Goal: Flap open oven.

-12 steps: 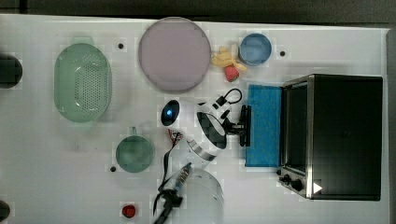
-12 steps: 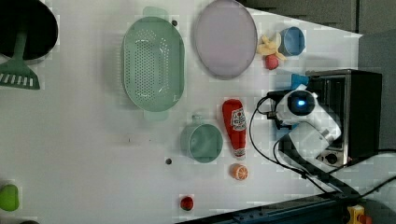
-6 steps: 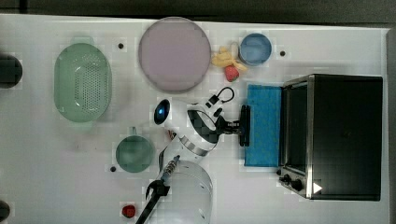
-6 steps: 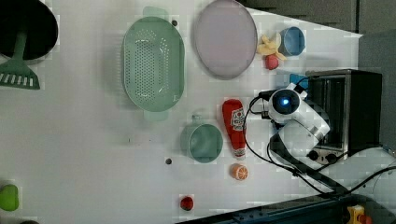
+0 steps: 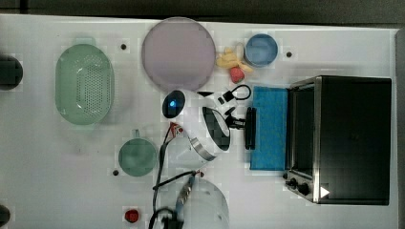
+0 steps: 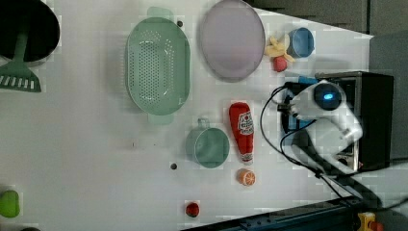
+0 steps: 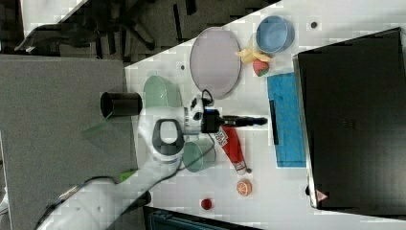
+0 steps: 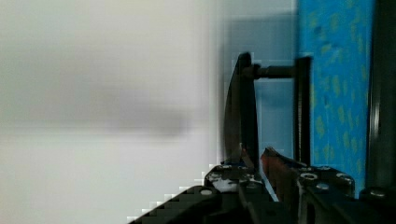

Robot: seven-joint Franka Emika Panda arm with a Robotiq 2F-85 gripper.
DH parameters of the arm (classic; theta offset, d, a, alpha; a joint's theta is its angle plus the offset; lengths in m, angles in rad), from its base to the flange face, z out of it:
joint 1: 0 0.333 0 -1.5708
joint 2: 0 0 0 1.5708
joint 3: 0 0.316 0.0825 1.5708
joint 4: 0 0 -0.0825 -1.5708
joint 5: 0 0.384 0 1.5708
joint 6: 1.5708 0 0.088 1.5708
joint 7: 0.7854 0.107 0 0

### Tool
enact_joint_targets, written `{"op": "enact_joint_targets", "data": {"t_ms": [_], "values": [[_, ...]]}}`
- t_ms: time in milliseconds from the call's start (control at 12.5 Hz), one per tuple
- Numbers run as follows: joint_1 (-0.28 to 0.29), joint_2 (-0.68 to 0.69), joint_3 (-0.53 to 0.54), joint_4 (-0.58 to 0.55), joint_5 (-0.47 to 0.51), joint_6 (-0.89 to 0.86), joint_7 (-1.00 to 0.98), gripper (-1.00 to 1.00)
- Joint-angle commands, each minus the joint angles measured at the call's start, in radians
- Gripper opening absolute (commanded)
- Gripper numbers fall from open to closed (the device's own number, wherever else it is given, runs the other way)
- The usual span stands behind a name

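The black oven [image 5: 353,138] stands at the top view's right, with two knobs [image 5: 297,183] on its silver frame. Its blue glass door [image 5: 270,129] lies folded down flat on the white table, the black bar handle [image 5: 249,128] at its outer edge. My gripper [image 5: 239,123] sits right against that handle on the side away from the oven. In the wrist view the gripper [image 8: 256,161] is shut with only a thin slit, and the handle [image 8: 240,107] runs just beyond the tips. The right view has the gripper [image 7: 258,120] pointing at the handle [image 7: 273,122].
A ketchup bottle [image 6: 243,130], a green mug [image 5: 137,156] and an orange [image 6: 247,177] lie under or near my arm. A lilac plate [image 5: 179,53], a blue bowl [image 5: 261,49], toy fruit [image 5: 234,67] and a green colander [image 5: 85,83] sit further off.
The arm's body has only turned slightly, while the gripper stays at the handle. The oven door lies flat open throughout.
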State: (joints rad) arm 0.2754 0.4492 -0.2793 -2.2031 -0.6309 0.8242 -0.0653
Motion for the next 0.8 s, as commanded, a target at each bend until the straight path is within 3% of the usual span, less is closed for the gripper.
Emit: {"op": "enact_joint_targets", "data": {"t_ms": [80, 400, 800], "values": [[-0.001, -0.162, -0.006, 0.026, 0.131, 0.018, 0.054, -0.65], [-0.011, -0.335, -0.008, 0.03, 0.392, -0.071, 0.054, -0.65], [-0.014, -0.503, -0.011, 0.091, 0.572, -0.279, 0.063, -0.65]]}}
